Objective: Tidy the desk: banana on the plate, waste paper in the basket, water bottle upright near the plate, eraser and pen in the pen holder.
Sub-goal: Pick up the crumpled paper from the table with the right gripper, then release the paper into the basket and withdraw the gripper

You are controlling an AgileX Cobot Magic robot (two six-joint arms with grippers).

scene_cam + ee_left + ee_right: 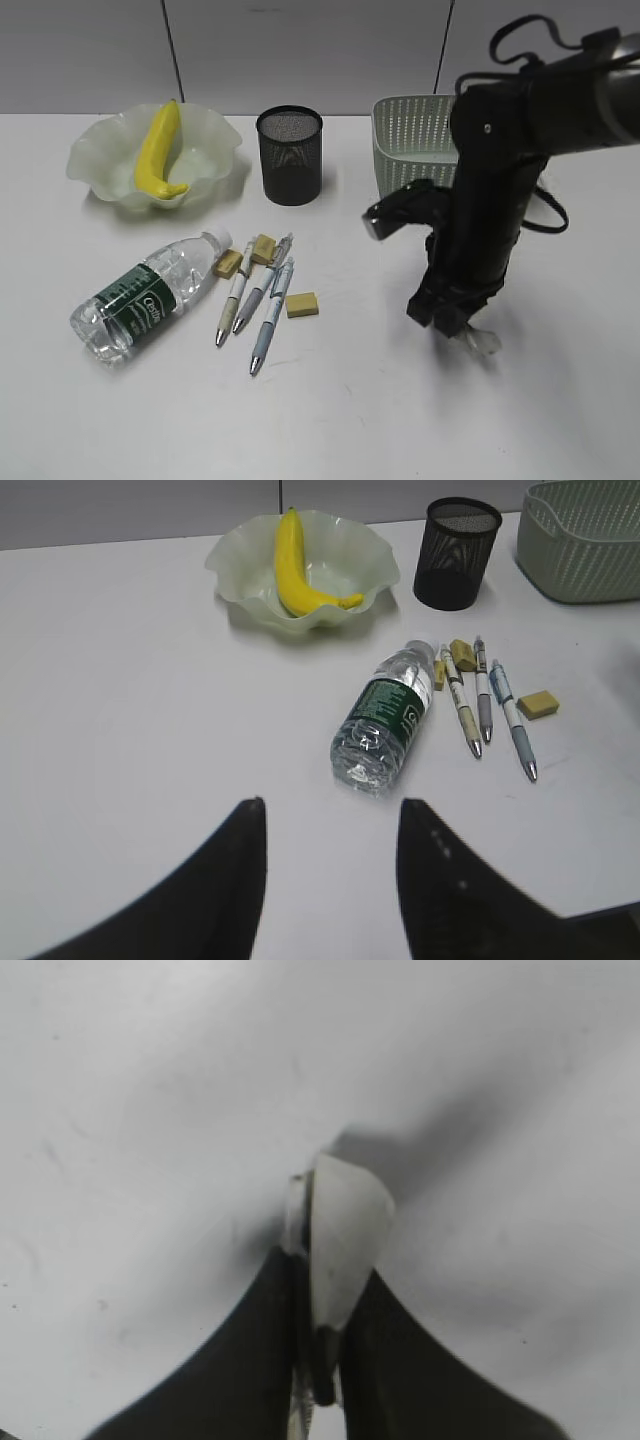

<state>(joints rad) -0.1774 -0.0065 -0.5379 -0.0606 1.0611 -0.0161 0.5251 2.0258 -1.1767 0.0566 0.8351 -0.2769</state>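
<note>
Right wrist view: right gripper [318, 1355] clamped on waste paper [340, 1240], held above desk [130, 1110] for basket [412, 140] transfer. Left gripper [330, 865] spread, empty.

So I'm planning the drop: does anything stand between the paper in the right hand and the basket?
Nothing visible does. The right hand holds the waste paper low over bare desk, with the basket behind it.

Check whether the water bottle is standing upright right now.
No, the water bottle lies on its side on the desk, cap toward the pens.
</note>
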